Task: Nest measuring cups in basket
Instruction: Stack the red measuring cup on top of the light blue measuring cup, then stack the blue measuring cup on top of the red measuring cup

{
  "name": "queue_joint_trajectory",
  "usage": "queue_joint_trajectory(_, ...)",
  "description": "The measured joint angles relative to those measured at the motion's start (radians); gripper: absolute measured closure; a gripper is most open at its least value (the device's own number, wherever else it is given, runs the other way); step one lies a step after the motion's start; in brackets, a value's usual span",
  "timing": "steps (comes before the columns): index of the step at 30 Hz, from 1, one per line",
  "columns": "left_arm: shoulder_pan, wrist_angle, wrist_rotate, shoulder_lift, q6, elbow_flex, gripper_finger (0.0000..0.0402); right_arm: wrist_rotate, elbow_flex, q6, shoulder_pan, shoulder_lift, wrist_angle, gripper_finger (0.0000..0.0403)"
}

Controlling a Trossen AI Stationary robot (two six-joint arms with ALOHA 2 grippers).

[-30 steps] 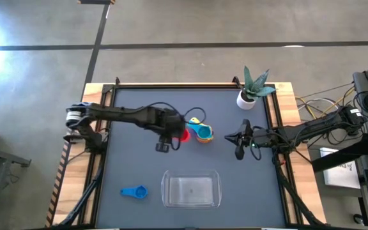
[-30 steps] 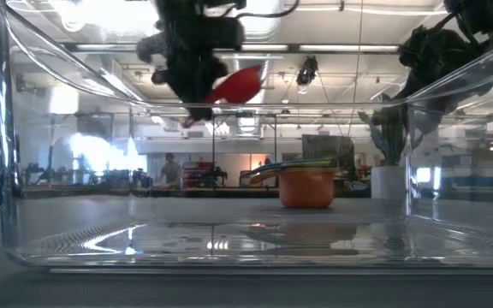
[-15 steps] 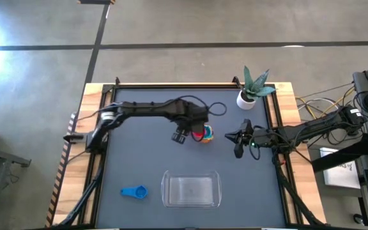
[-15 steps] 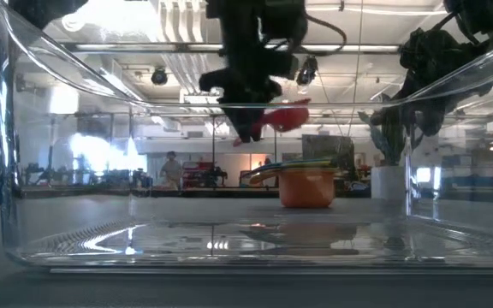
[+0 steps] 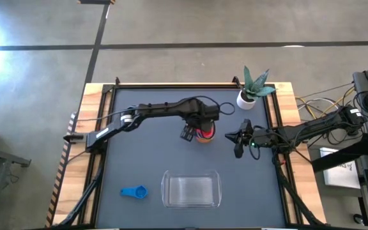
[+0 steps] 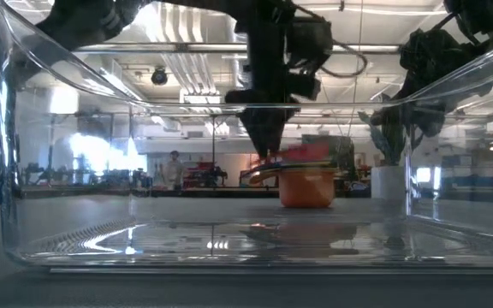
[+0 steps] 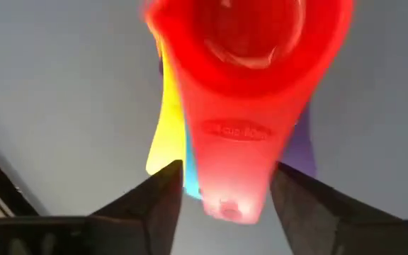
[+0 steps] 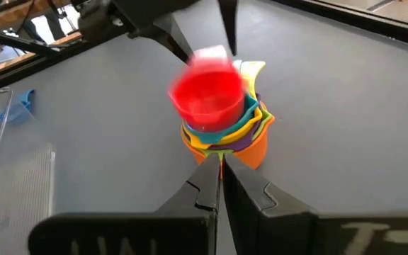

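Jaws of left gripper (image 7: pixel 225 205) flank red cup (image 7: pixel 243 85) handle above stack (image 8: pixel 225 134).

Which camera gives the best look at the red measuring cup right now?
The right wrist view: the red cup shows whole, above the nested stack. The left wrist view fills with its bowl and handle; the low view shows a thin side sliver; in the high view the left end effector mostly covers it.
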Motion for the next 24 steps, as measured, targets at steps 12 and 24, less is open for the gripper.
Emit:
queue_joint_trajectory(12,0.011,-0.040,-0.005,-0.026,-0.055,-0.036,0.0179,-0.001,0.000,0.015,0.000,0.000,-0.002,0.0394)
queue_joint_trajectory(24,0.014,0.096,0.161,-0.389,-0.241,-0.410,0.0229,-0.003,0.000,0.005,0.002,0.000,-0.007,0.0394)
